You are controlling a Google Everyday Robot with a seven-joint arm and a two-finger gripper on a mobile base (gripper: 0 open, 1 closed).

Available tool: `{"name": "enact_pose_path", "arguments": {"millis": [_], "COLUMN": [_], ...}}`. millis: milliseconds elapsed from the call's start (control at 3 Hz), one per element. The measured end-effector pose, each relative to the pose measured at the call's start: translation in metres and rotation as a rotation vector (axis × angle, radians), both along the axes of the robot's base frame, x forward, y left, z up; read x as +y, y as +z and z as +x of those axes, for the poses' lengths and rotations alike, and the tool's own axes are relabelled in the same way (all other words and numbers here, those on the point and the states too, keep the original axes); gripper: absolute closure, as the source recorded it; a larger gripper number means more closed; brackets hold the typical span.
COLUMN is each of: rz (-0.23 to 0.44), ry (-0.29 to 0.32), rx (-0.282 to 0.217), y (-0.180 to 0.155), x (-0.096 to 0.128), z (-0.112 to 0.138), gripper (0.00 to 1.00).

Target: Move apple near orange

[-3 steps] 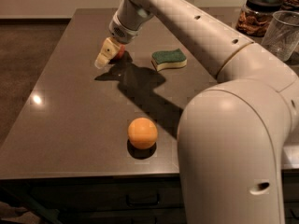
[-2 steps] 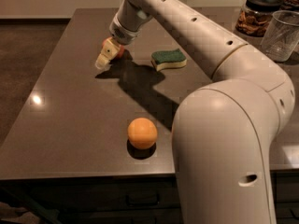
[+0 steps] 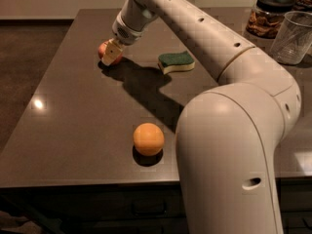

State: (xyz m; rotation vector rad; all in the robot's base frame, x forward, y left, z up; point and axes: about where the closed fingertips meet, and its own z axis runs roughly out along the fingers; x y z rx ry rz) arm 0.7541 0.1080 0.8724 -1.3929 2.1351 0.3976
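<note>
Since the frame a second ago: the gripper (image 3: 111, 53) has shifted slightly left and the arm's big elbow joint (image 3: 239, 155) has swung a little toward the left. More red of the apple (image 3: 103, 48) now shows on the gripper's left side. The orange (image 3: 148, 139) has not moved.

Gripper position: low over the far-left part of the table (image 3: 73, 130), tip touching or overlapping the apple. Cannot tell whether it is clamped on the fruit or merely against it.

Apple: rests on the tabletop, near the left edge but not at it.

Orange: sits alone toward the front edge, well apart from the apple, nearer and to the right of it.

Open room: the tabletop between apple and orange is bare, crossed only by the arm's shadow. A light glare spot (image 3: 37, 103) marks the left side.

Obstacles: a green-topped sponge (image 3: 176, 61) lies right of the apple, apart from it. A dark-lidded jar (image 3: 269, 14) and a clear cup (image 3: 294, 37) stand at the far right. The elbow hides part of the front edge.
</note>
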Motion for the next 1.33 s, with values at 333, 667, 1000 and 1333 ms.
{"name": "enact_pose_path", "arguments": {"millis": [333,667,1000,1333], "rz": [0.038,0.048,0.049,0.021], "ry": [0.033,0.049,0.063,0.059], "rx": [-0.005,0.001,-0.003,0.008], "y": [0.014,0.022,0.03,0.025], "x": [-0.005,-0.034,-0.069,-0.104], "z": [-0.019,-0.055,-0.103,-0.152], "gripper": [0.78,0.99,1.0,1.0]}}
